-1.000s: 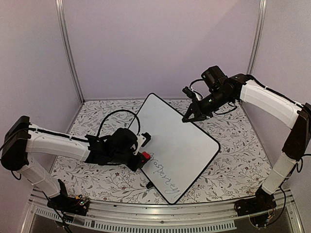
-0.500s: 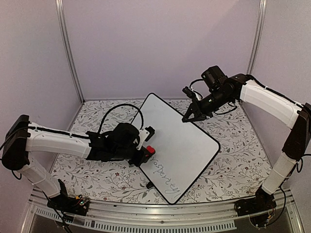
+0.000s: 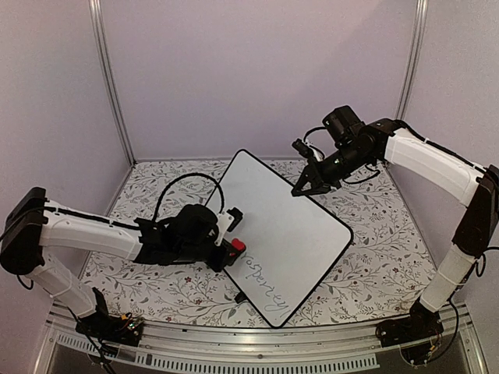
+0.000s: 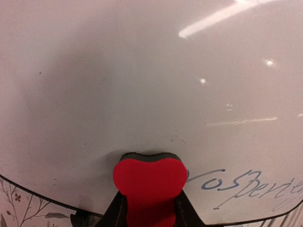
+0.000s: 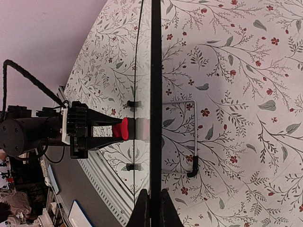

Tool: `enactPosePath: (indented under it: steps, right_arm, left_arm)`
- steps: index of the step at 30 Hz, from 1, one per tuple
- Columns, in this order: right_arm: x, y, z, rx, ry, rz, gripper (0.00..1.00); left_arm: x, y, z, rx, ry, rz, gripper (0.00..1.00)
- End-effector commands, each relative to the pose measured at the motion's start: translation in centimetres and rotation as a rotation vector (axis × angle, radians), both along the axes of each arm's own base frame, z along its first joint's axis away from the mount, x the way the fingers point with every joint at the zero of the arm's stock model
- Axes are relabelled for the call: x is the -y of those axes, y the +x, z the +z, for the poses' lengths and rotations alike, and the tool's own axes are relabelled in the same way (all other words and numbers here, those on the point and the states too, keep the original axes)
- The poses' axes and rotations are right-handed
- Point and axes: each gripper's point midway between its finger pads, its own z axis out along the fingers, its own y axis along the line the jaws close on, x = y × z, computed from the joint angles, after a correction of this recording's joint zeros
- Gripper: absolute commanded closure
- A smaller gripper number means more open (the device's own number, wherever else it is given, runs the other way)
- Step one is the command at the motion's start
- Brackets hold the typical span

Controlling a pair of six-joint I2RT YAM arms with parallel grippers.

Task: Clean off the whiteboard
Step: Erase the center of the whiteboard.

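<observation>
Both clamped: left gripper (image 4: pixel 149 210) on red eraser (image 4: pixel 149 177), right gripper (image 5: pixel 151 208) on whiteboard (image 3: pixel 288 218) rim; mid-wipe, next stroke must cross handwriting (image 4: pixel 241 187).

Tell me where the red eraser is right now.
In the top view the red eraser sits left of centre, held by the left tool against the whiteboard near its left edge, just beside the start of the handwriting.

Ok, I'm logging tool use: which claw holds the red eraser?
The left claw, pressing the red eraser on the whiteboard beside the handwriting; the right claw only pinches the board's far edge.
</observation>
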Motion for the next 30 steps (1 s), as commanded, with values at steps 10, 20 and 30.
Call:
enactPosePath:
  steps: [10,20,30]
  right_arm:
    - [-1.3,-2.1,-1.5,-0.025,-0.014,0.109,1.0]
    - [-1.4,-2.1,-1.5,-0.024,-0.012,0.111,1.0]
    - [-1.4,-2.1,-1.5,-0.024,-0.014,0.11,1.0]
  left_arm:
    - [-3.1,-2.9,-3.8,-0.105,0.058,0.007,1.0]
    - [-2.8,-3.5,-2.7,-0.1,0.014,-0.016,1.0]
    - [0.0,-2.4,-0.9,-0.053,-0.007,-0.06,1.0]
